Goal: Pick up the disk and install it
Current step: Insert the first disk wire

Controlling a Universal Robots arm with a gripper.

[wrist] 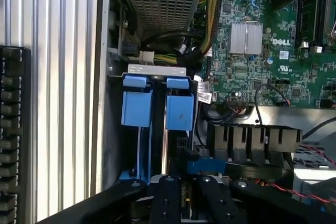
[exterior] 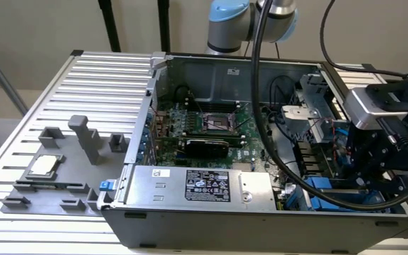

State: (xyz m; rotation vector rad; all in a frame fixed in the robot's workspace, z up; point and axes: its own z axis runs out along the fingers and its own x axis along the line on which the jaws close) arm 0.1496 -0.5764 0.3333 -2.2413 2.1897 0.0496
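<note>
I see the disk (wrist: pixel 181 109) standing on edge in its blue frame inside the drive bay at the computer case's (exterior: pixel 261 212) front corner, beside a second blue carrier (wrist: pixel 137 107). My gripper (wrist: pixel 184 195) sits right above it; whether it pinches the disk I cannot tell. The power supply (exterior: pixel 204 186) lies nearby, the motherboard (exterior: pixel 211 125) beyond, all on the ribbed tabletop (exterior: pixel 98 79).
</note>
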